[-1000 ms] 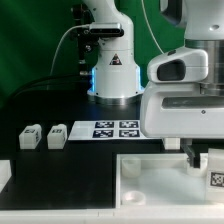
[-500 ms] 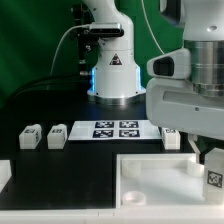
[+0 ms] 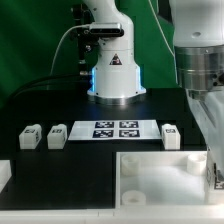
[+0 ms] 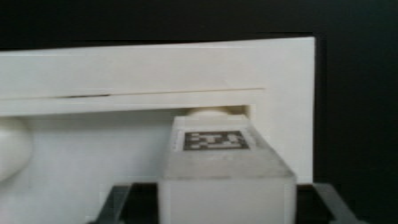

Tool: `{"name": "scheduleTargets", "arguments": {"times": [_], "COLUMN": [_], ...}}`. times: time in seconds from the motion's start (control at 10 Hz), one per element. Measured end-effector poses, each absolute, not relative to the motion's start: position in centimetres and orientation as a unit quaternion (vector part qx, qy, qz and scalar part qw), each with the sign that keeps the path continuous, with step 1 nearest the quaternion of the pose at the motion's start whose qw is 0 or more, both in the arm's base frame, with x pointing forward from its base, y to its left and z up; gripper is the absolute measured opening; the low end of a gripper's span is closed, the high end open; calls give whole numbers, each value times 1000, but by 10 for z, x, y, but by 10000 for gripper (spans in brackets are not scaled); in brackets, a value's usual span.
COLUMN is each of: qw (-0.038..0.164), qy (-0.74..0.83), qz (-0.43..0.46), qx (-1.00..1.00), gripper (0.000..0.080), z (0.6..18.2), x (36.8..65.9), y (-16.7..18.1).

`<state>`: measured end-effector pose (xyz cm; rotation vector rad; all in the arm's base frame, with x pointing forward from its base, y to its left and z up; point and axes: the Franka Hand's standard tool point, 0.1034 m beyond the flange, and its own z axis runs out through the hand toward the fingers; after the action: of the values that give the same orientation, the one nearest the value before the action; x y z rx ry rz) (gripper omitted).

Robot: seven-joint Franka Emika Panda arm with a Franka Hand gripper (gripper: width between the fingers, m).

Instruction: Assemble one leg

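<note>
Arm [image 3: 200,70] comes down near-vertical at the exterior view's right edge, wrist housing filling the upper right corner. Base [image 3: 112,60] sits upright at the back, centre. Gripper [image 3: 214,172] is low at the right edge, mostly cropped out of frame. In the wrist view only dark finger [image 4: 134,205] edges show at the frame's border; jaws look closed on a held part.

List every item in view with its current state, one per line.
gripper: shut on a leg.
held leg: upright, at the panel.
white panel: flat on the table.
three loose legs: lying on the table, untouched.
marker board: flat on the table.
</note>
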<state>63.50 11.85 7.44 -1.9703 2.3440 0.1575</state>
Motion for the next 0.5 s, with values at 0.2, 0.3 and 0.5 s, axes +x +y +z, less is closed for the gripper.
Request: {"name": "scheduleTargets", "arguments": {"times": [0.2,0.3,0.5], "qw": [37,35,23], "qy": [762,740,637], "qz": [49,47,29], "qx": [-645,-670,-770], "gripper": [307,307,613], "z": [74,72,64], "x": [635,633,625], "y": [118,120,130]}}
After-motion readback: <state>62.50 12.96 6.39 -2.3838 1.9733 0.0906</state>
